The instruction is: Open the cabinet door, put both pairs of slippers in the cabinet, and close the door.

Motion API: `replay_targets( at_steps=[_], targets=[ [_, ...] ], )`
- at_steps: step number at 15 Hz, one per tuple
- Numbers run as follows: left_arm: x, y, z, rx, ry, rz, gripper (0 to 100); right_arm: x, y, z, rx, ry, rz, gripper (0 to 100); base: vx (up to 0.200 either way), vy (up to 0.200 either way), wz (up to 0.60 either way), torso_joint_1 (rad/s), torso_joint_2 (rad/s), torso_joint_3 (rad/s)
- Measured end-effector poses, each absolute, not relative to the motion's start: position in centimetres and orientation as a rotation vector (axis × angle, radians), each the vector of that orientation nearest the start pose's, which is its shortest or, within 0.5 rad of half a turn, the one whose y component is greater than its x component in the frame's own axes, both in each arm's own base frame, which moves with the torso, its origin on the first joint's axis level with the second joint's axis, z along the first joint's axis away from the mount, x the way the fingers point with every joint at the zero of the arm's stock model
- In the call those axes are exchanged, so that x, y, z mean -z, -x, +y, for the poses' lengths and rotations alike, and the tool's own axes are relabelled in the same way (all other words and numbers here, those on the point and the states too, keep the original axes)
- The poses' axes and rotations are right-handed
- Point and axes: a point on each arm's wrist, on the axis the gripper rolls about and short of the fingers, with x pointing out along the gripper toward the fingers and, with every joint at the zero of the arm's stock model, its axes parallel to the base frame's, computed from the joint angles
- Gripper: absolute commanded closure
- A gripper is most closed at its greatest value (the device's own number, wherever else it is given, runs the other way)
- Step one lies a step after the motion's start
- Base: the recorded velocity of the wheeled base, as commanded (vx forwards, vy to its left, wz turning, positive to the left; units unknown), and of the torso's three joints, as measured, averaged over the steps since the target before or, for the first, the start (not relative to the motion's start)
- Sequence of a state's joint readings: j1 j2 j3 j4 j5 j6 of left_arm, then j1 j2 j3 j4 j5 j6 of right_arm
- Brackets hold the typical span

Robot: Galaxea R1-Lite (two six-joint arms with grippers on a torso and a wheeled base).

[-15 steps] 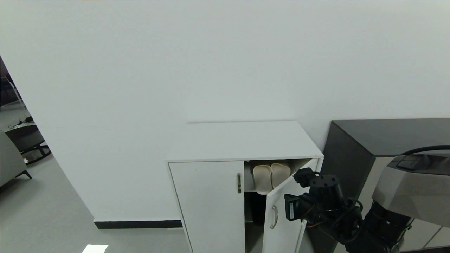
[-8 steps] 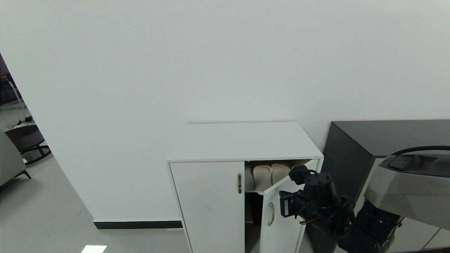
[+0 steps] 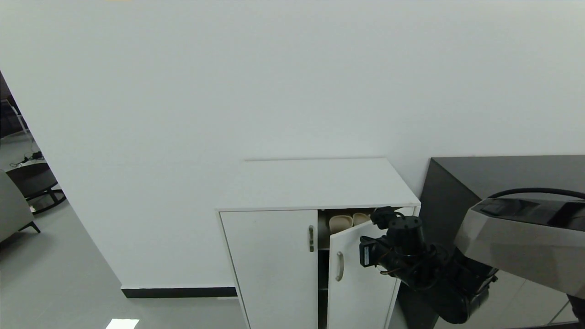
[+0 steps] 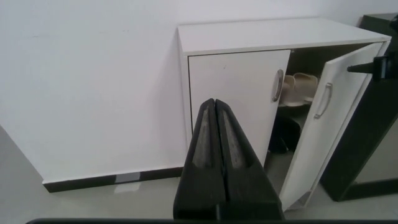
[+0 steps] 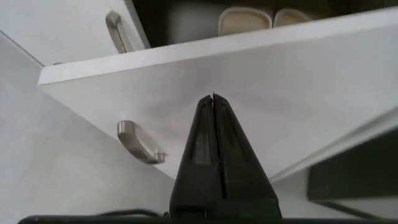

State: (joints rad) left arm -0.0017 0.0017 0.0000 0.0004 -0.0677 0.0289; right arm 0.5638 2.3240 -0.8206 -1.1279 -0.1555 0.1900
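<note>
White wall (image 3: 274, 91) behind the cabinet (image 3: 315, 183); its right door (image 3: 361, 278) ajar, beige slippers (image 3: 340, 222) inside. I read right gripper (image 5: 214, 99) fingers closed at that door's face. Left gripper (image 4: 215, 102) fingers closed too, away from the cabinet.

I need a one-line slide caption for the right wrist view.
Shut right tool at the partly open cabinet door, beige slippers visible inside.
</note>
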Motion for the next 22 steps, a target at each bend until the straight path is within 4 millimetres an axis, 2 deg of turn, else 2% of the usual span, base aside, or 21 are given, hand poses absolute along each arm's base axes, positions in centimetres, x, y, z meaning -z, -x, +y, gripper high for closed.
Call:
replay_targets(
  at_steps=[4,9,17,22],
  targets=[
    [-7.5,2.3,-0.2,0.069,-0.029,0.001,100,-0.6,-35.5,20.4,-0.336,-0.053,0.394,100,0.0,0.0,0.0,0.0,0.0,0.0],
    [-7.5,2.3,-0.1,0.069,-0.031,0.001,100,-0.6,-37.1,20.5,-0.326,-0.059,0.389,100,0.0,0.0,0.0,0.0,0.0,0.0],
    [-7.5,2.3,-0.1,0.069,-0.031,0.001,100,-0.1,-38.7,20.4,-0.309,-0.072,0.369,100,0.0,0.0,0.0,0.0,0.0,0.0],
    [-7.5,2.3,-0.1,0.069,-0.031,0.001,100,0.0,-38.9,20.4,-0.306,-0.079,0.365,100,0.0,0.0,0.0,0.0,0.0,0.0]
  ],
)
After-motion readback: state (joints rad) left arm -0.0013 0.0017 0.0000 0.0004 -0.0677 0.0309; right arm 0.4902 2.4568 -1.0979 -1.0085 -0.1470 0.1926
